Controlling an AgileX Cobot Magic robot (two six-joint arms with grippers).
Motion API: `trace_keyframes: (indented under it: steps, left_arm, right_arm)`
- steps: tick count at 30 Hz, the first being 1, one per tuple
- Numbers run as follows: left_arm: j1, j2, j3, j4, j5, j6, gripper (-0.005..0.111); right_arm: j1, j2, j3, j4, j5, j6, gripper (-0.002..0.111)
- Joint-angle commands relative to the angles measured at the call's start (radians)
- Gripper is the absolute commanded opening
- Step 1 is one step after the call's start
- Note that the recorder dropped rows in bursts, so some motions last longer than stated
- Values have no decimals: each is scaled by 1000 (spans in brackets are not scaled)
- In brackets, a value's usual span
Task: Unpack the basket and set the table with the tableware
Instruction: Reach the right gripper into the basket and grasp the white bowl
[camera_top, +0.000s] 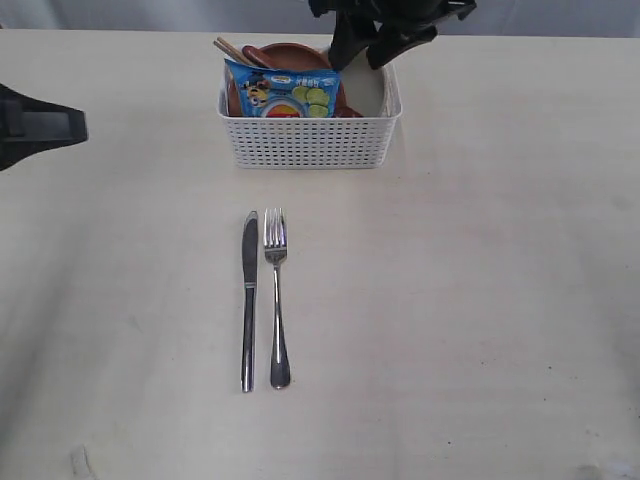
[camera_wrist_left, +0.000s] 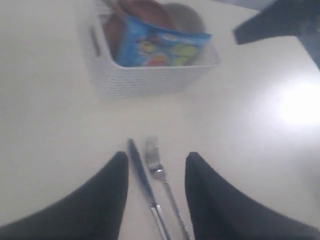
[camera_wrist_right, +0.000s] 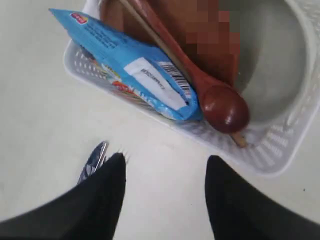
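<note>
I read the table (camera_top: 480, 300) as pale beige. The white lattice basket (camera_top: 310, 142) stands at its far side, still loaded. The reddish-brown plate (camera_top: 295, 55) leans inside it, with the cream bowl (camera_wrist_right: 270, 60) beside the plate. The blue chip bag (camera_top: 283, 93) stands against the near wall; its front shows a cartoon figure and green slices, its back a barcode and a white label, and I cannot read the print. The knife (camera_top: 248, 300) and fork (camera_top: 276, 300) lie parallel on the table, just beside each other, tines toward the basket. The wooden spoon (camera_wrist_right: 222, 107) and chopsticks (camera_top: 228, 48) rest inside the basket. The right gripper (camera_wrist_right: 166, 158) hovers over the basket, jaws apart and empty; the left gripper (camera_wrist_left: 157, 156) hangs well to the left of the cutlery, jaws apart and empty.
</note>
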Motion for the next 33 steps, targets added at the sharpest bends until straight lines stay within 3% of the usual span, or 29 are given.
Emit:
trace_keyframes:
  steps: [1, 6, 13, 17, 21, 33]
  left_arm:
    - [2, 84, 5, -232, 153, 326, 36]
    - [2, 126, 5, -253, 217, 385, 36]
    - [2, 125, 5, -258, 224, 376, 36]
    - [2, 125, 5, -265, 222, 375, 36]
    - [2, 125, 5, -271, 222, 377, 36]
    - [2, 125, 5, -258, 195, 377, 36]
  right_arm:
    - [-5, 92, -136, 102, 97, -282, 48]
    - [-3, 127, -148, 122, 27, -522, 48]
    - [-48, 127, -162, -279, -115, -77, 48]
    - [-93, 154, -166, -192, -114, -34, 48]
    - [-101, 196, -166, -78, -125, -126, 48]
    - [-73, 278, -166, -131, -225, -130, 48]
